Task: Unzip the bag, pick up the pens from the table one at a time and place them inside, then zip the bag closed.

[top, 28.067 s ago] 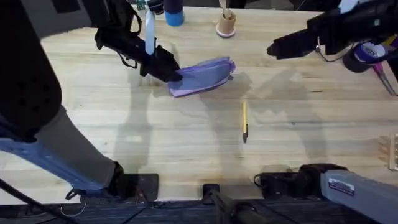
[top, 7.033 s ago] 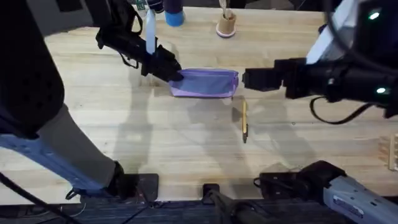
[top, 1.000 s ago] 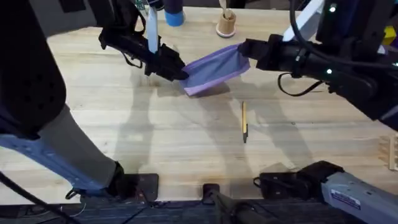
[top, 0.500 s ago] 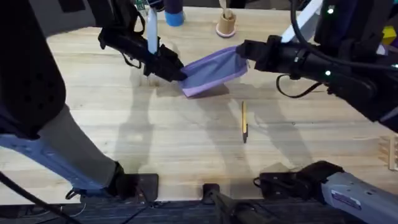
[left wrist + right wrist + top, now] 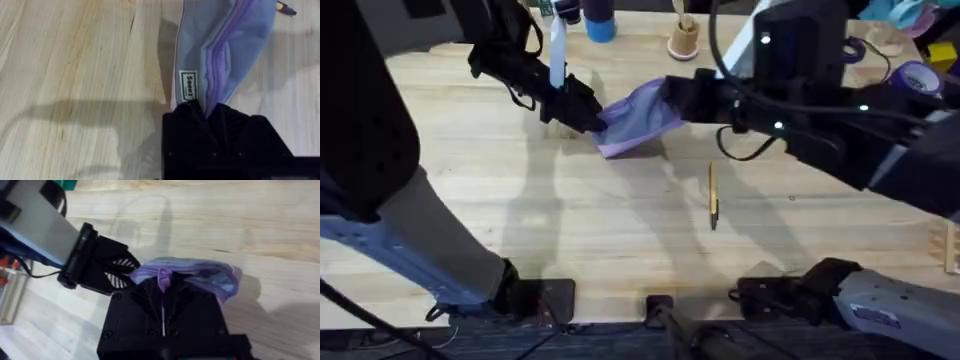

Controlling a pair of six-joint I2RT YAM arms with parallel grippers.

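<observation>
Pale wooden table (image 5: 570, 230): the lavender bag (image 5: 638, 118) hangs lengthwise between the left pincer (image 5: 590, 118) clamping its left end and the right pincer (image 5: 672, 100) gripping its zipper pull; the pen (image 5: 713, 195) lies nearer.

Overhead looks down; both wrist views close on the bag (image 5: 635, 118).

Large light-coloured wooden plank table (image 5: 620, 220) with visible grain. Toward the middle, right of centre, 1 thin yellow-orange stick pen (image 5: 713, 194) with a dark tip, lying flat, pointing toward the near edge. At the far edge, a blue cylindrical container (image 5: 601, 22) and a small tan wooden spool (image 5: 684, 38). Near the far right corner, a purple tape roll (image 5: 921, 78).
</observation>
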